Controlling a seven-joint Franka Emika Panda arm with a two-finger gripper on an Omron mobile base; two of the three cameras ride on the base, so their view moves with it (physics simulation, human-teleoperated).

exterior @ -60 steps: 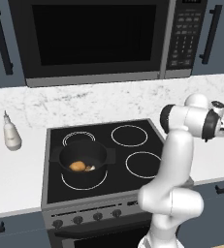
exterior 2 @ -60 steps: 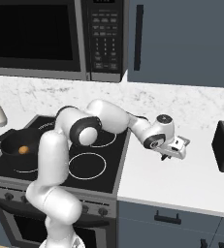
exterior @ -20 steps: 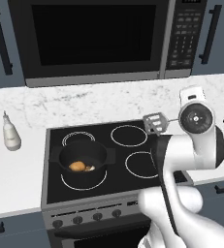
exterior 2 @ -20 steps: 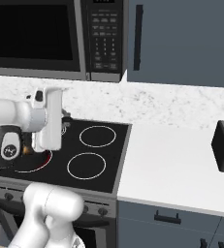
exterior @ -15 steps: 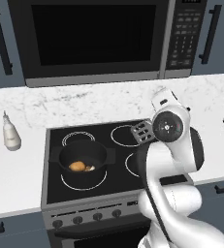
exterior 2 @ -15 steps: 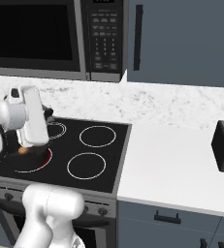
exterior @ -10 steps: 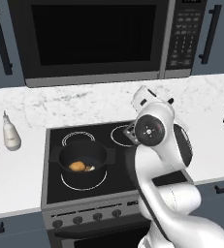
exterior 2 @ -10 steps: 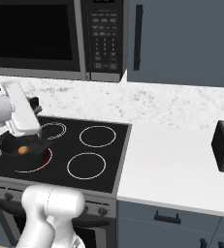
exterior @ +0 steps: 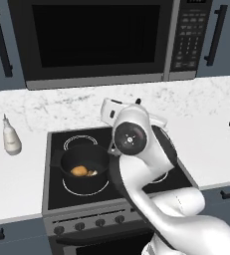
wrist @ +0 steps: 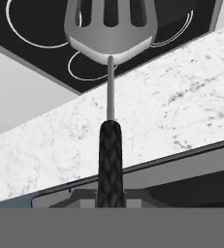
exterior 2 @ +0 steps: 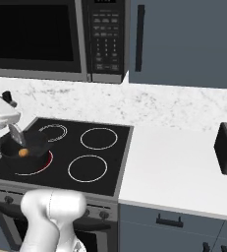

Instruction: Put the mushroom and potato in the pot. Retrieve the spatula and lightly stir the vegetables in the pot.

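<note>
The arm has swung further to the left since half a second ago; the gripper now hangs over the pot on the front left burner of the stove. Its jaws are closed on the black handle of the spatula, whose slotted head points away from the hand. The potato and the mushroom lie inside the pot, as before.

L/R base cams behind arm, both facing stove, hand cam close along spatula
</note>
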